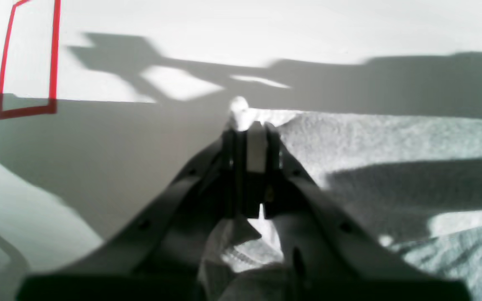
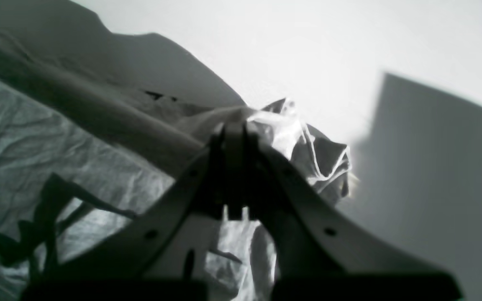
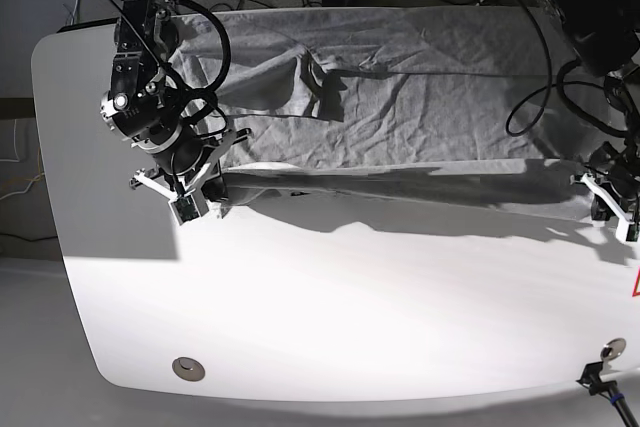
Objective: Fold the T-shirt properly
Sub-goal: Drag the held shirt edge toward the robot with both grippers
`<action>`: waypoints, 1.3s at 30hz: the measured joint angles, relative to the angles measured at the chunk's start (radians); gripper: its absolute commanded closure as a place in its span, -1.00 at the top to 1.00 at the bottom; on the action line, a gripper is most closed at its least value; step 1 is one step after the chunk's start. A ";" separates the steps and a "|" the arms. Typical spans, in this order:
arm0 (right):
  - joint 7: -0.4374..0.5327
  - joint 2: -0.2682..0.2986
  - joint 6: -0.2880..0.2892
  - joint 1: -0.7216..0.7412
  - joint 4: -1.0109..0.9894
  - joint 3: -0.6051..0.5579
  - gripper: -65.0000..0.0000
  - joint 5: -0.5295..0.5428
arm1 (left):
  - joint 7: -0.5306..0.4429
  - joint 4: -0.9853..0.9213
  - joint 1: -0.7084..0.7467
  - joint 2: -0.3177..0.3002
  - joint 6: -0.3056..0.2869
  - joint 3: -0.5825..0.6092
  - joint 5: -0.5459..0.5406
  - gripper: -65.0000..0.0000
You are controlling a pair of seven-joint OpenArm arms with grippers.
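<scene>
While both arms are holding up the near hem, the biggest thing around them is the white rounded tabletop (image 3: 330, 317), which runs out bare in front of both grippers toward the camera side. Spread behind and between the two grippers is the wrinkled light heather-grey cotton T-shirt (image 3: 420, 87), lying across the far half of the table with its near edge lifted into a long fold that casts a dark shadow band onto the white surface. Can't see any print from these angles, just plain grey knit.

Right gripper (image 3: 190, 204), on the base view's left, has its jaws pinched tight together on a bunched corner of the shirt; in the right wrist view the right gripper (image 2: 234, 131) has crumpled fabric (image 2: 308, 146) poking out just past its tips and more cloth trailing back under it.

Left gripper (image 3: 610, 209), on the base view's right, is also closed down with only a thin sliver between the jaws, clamped on the shirt's edge. In the left wrist view the left gripper (image 1: 251, 133) has a little nub of grey cloth (image 1: 239, 109) sticking out right beyond the tips, shirt off to one side, bare table to the other.

Smaller stuff: a red tape outline (image 1: 27, 62) on the table well ahead of the left gripper, and a small round metal fitting (image 3: 187, 368) near the table's front edge, well apart from the right gripper.
</scene>
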 measured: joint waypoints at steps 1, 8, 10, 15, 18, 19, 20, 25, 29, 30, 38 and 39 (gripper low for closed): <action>0.002 -0.002 0.009 -0.019 0.013 0.017 -1.00 -0.005 | 0.014 0.032 0.021 -0.004 0.000 -0.008 0.000 -1.00; 0.007 0.007 0.078 -0.116 0.047 0.059 -1.00 0.001 | 0.045 0.211 0.178 0.002 -0.009 -0.033 -0.002 -1.00; 0.012 0.026 0.095 -0.140 0.048 0.055 -1.00 0.007 | 0.044 0.264 0.226 -0.001 -0.003 -0.035 -0.003 -1.00; 0.006 0.034 0.095 -0.212 0.048 0.056 -1.00 0.001 | 0.042 0.367 0.373 0.006 -0.006 -0.038 -0.007 -1.00; 0.010 0.034 0.094 -0.237 0.049 0.056 -1.00 0.000 | 0.045 0.410 0.430 0.023 -0.002 -0.041 -0.004 -1.00; 0.006 0.034 0.094 -0.245 0.048 0.056 -1.00 0.000 | 0.041 0.422 0.447 0.024 -0.003 -0.040 -0.004 -1.00; 0.006 0.034 0.094 -0.253 0.048 0.056 -1.00 0.000 | 0.040 0.431 0.463 0.024 -0.004 -0.040 -0.007 -1.00; 0.006 0.031 0.094 -0.259 0.048 0.056 -1.00 0.000 | 0.045 0.436 0.485 0.023 -0.003 -0.038 0.003 -1.00; 0.006 0.031 0.094 -0.259 0.047 0.056 -1.00 0.000 | 0.038 0.436 0.483 0.022 -0.003 -0.036 0.003 -1.00; 0.006 0.031 0.094 -0.259 0.047 0.056 -1.00 0.000 | 0.039 0.436 0.483 0.022 -0.003 -0.036 0.003 -1.00; 0.006 0.031 0.094 -0.268 0.047 0.055 -1.00 0.000 | 0.038 0.401 0.479 -0.010 -0.006 -0.023 0.003 -1.00; 0.006 0.031 0.094 -0.268 0.046 0.055 -1.00 0.000 | 0.037 0.400 0.458 -0.018 -0.010 -0.024 0.003 -1.00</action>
